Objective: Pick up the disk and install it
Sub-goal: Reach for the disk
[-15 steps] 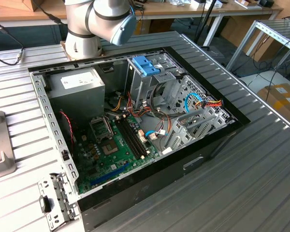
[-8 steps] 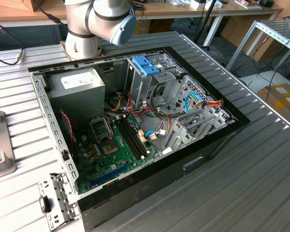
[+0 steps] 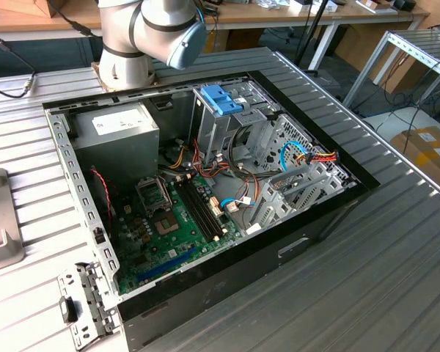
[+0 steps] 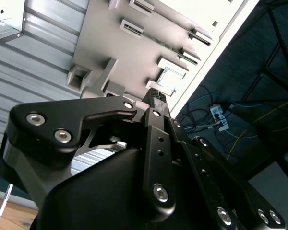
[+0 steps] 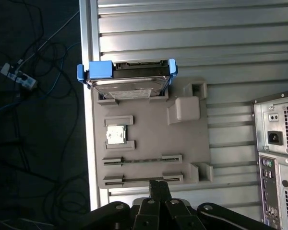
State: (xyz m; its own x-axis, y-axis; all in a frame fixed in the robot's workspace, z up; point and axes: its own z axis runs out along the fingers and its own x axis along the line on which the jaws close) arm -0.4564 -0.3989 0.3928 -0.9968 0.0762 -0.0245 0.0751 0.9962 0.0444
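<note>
Disk (image 5: 127,79) on fixture plate (image 5: 149,143)

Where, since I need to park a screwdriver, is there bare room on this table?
Free: the ribbed table beside the case toward the exterior view's right; in the first wrist view, the strip between the grey tray and the case's rear. Crowded: inside the case, among cables, and the tray end holding the disk.

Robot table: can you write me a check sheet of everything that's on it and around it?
Surface: ribbed metal table, open computer case on it.
Job's things: disk rests in grey tray at the table's edge, not installed.
Clutter: loose metal bracket; small chip in the tray.
Grippers: gripper over the tray, apart from the disk.
Cables: coloured wires in the case; power strip with cords on the floor.
Surroundings: wooden desks.
</note>
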